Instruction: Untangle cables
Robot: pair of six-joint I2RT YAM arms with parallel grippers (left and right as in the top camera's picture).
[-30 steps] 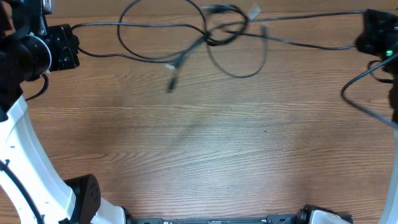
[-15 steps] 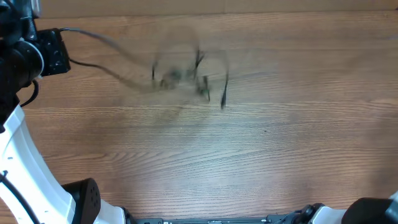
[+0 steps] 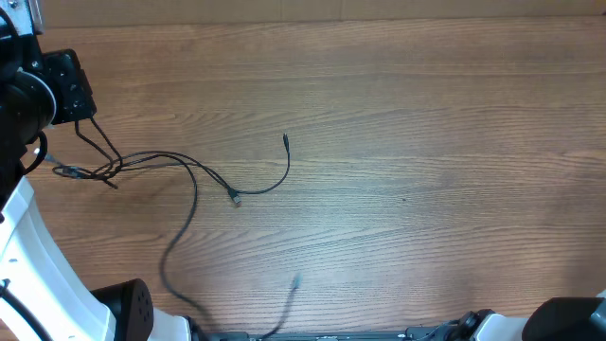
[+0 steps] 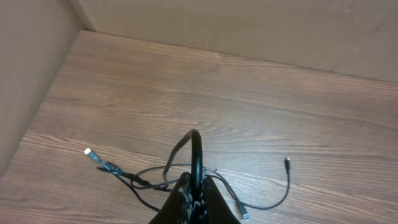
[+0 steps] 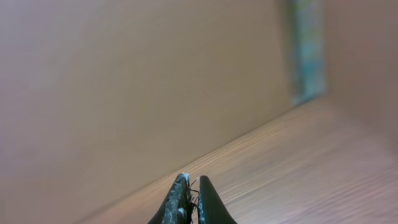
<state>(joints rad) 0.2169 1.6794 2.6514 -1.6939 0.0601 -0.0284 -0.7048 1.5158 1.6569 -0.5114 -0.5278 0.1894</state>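
The cables (image 3: 151,157) are thin black cords spread over the left half of the table, knotted in a small tangle (image 3: 102,169) at the left. One free end (image 3: 285,140) reaches the middle, and another cord trails down toward the front edge (image 3: 170,270), blurred. My left gripper (image 3: 83,112) hangs at the far left above the tangle. In the left wrist view the left gripper (image 4: 194,182) is shut on a black cable loop (image 4: 194,146) that sticks up between its fingers, with the tangle (image 4: 140,180) below. My right gripper (image 5: 191,183) is shut with no cable in it.
The left arm's white link (image 3: 33,256) curves along the left edge, and arm bases (image 3: 128,303) sit at the front. A wall (image 5: 124,81) fills most of the right wrist view. A wall corner (image 4: 74,12) borders the table at the far left.
The cables, stretched across the far side a second ago, have swung and dropped onto the left half of the table. The right arm has left the overhead view. My left gripper has shifted left.
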